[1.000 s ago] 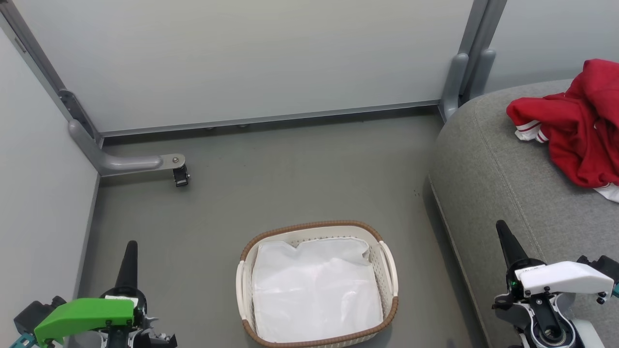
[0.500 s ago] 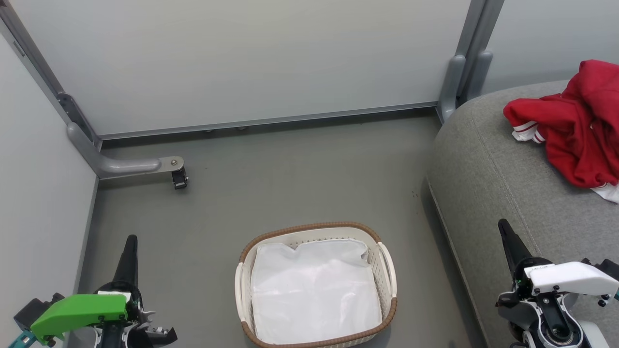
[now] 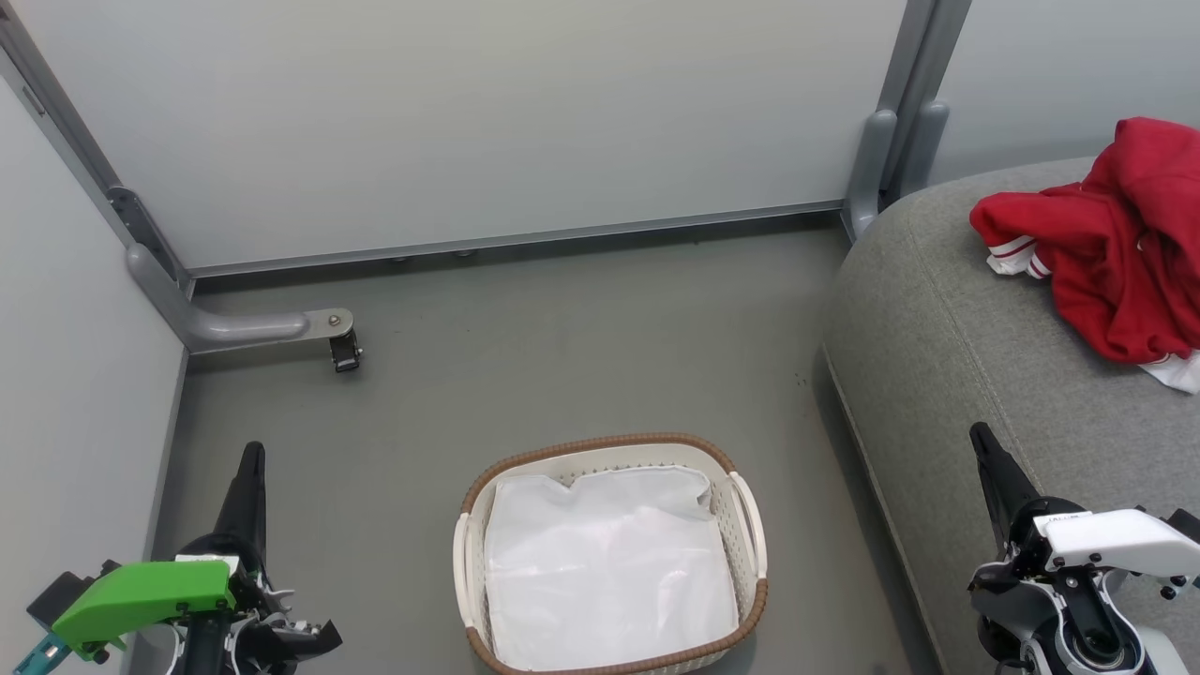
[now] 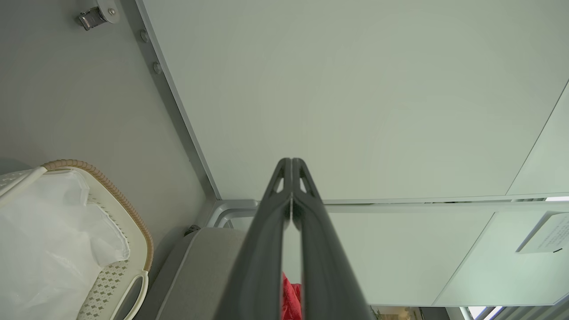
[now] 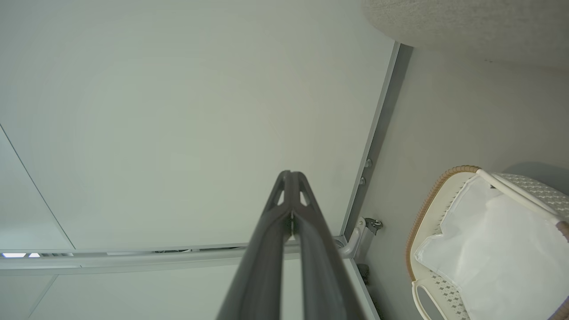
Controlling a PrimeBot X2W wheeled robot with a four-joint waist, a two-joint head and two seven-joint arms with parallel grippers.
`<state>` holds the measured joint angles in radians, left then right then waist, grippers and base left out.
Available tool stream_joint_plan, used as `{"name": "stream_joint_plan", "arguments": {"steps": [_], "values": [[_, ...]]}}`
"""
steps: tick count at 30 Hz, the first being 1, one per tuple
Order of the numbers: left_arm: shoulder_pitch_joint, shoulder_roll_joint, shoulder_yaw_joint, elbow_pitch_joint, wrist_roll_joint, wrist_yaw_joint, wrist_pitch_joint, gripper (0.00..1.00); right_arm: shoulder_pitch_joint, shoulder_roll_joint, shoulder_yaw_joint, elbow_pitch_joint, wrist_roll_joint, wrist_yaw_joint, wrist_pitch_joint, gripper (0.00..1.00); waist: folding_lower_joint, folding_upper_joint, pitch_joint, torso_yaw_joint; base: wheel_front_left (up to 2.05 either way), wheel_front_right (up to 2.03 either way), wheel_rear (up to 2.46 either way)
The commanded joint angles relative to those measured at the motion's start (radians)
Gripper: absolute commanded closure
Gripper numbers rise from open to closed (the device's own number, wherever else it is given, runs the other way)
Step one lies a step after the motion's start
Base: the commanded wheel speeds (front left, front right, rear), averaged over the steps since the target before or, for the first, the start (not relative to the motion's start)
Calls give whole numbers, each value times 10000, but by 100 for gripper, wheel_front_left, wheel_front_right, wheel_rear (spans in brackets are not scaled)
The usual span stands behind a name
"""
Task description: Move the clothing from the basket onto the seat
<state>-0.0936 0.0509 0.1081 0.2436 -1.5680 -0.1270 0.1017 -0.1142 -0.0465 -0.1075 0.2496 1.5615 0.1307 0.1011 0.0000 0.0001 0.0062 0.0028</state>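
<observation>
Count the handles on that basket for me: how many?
2: one white handle on the left end of the basket, the other on its right end. None seem hidden.

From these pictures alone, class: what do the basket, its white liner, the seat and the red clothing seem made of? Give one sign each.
Basket: likely matte cream plastic; perforated walls, brown woven-look rim.
Liner: thin, faintly glossy sheet, perhaps plastic; crinkles.
Seat: grey woven upholstery; visible weave, stitched seam.
Clothing: soft matte fabric, probably knit; folds, striped trim.

The left tool (image 3: 251,457) and right tool (image 3: 982,437) sit low at either side, both empty, long dark fingers (image 4: 266,235) pressed together, pointing forward.
</observation>
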Motion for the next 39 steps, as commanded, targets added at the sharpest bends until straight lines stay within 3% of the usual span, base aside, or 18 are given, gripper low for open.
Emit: {"name": "stream_joint_plan", "arguments": {"steps": [1, 39], "values": [[-189, 8, 52, 15, -198, -51, 57, 100, 93, -64, -46, -53, 227, 1, 63, 100, 0, -1, -7, -6, 0, 0, 0], [-214, -1, 78, 24, -458, -67, 160, 100, 113, -66, -87, -72, 533, 0, 153, 100, 0, -1, -31, -28, 0, 0, 0]]}}
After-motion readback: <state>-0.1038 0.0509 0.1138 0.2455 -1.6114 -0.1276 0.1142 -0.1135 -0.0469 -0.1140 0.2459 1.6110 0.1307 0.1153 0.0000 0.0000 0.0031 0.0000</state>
